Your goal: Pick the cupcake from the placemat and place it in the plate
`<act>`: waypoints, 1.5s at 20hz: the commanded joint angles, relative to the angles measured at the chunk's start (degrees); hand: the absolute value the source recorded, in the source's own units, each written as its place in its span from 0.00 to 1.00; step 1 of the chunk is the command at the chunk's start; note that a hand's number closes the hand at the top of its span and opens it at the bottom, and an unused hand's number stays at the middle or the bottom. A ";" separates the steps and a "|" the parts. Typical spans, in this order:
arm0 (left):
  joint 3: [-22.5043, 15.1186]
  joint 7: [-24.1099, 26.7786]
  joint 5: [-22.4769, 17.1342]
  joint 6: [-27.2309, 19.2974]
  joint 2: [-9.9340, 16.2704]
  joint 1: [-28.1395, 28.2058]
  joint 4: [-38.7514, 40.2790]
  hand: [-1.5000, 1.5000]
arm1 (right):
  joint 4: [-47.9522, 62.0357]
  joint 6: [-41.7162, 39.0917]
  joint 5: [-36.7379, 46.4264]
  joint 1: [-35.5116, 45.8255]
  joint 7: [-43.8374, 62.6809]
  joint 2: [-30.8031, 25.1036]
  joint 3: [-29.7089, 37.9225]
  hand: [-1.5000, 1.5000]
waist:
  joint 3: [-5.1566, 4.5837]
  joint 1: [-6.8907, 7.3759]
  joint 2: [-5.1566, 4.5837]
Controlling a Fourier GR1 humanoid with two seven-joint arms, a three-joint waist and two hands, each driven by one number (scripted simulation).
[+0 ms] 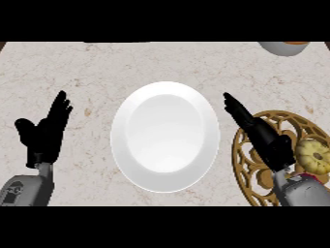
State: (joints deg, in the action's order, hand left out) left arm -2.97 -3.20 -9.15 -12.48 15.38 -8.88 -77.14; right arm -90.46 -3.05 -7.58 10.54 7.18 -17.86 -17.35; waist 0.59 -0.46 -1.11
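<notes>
R robot hand fingers straight, holding nothing, over placemat edge beside cupcake; plate bare.

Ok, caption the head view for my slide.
Open right hand beside cupcake on placemat; white plate empty.

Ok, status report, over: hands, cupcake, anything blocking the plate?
Left hand open, resting. Right hand open over placemat, beside cupcake, not holding it. Plate bare, path unobstructed.
</notes>
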 commanded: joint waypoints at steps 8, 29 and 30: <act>-0.56 4.98 1.09 5.35 3.45 3.08 -0.94 0.50 | 1.08 18.53 19.31 1.55 11.85 -12.21 9.80 1.00 | -1.49 -2.00 1.98; 0.49 11.58 1.55 9.82 2.57 6.89 0.40 0.50 | -43.38 20.19 49.47 -34.85 40.19 -7.95 3.88 0.00 | -0.84 -0.30 1.08; 1.83 13.46 0.36 12.06 3.88 6.70 2.25 0.50 | -44.08 17.27 49.47 -34.08 42.86 -9.25 4.54 0.00 | -0.89 -0.08 0.94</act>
State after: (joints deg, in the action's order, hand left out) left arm -2.54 7.42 -8.07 -2.41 18.40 -2.21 -77.69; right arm -129.54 23.40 40.62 -21.84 41.35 -22.78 -13.89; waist -0.19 -0.75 0.09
